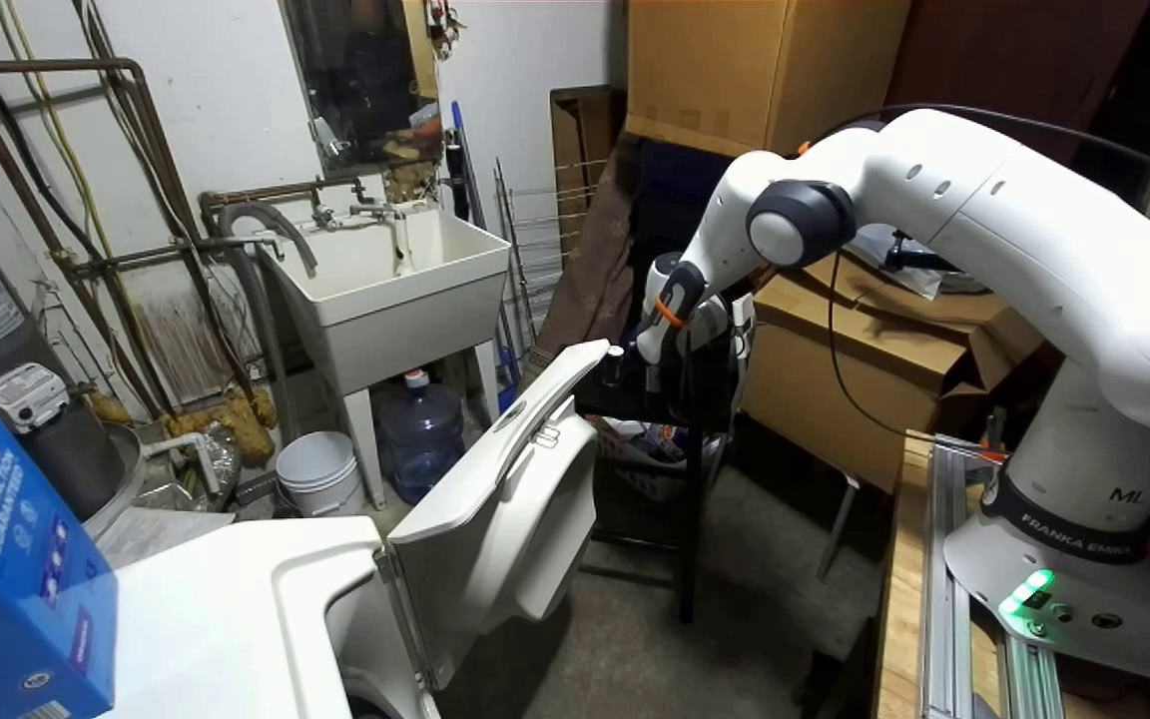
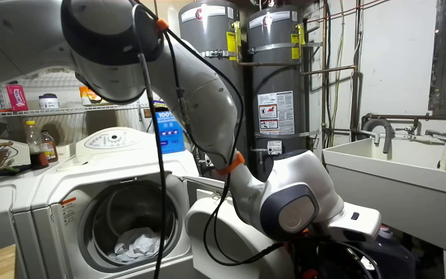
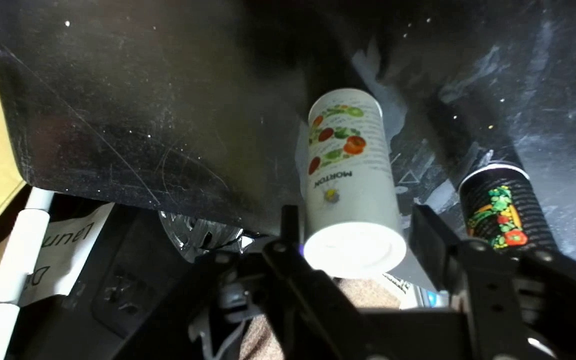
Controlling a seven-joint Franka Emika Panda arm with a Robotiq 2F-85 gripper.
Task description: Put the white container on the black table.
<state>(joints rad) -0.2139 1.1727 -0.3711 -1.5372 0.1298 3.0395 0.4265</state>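
The white container (image 3: 353, 200), a Morton can with printed vegetables, appears upright on the black table (image 3: 133, 110) in the wrist view. Its bright white lid faces the camera. My gripper (image 3: 353, 220) is open, with one finger on each side of the container near its lid. A small gap shows at each finger. The black table also shows in an exterior view, where its leg (image 1: 692, 529) is visible under the arm. The hand covers much of the tabletop there. In an exterior view (image 2: 308, 255) the gripper is dark and mostly hidden below the wrist.
A black can (image 3: 505, 210) with printed vegetables stands close beside my finger. The open white appliance door (image 1: 505, 469) is near the table. A laundry basket (image 1: 655, 474) sits under the tabletop. Cardboard boxes (image 1: 835, 379) and a utility sink (image 1: 415, 300) stand around.
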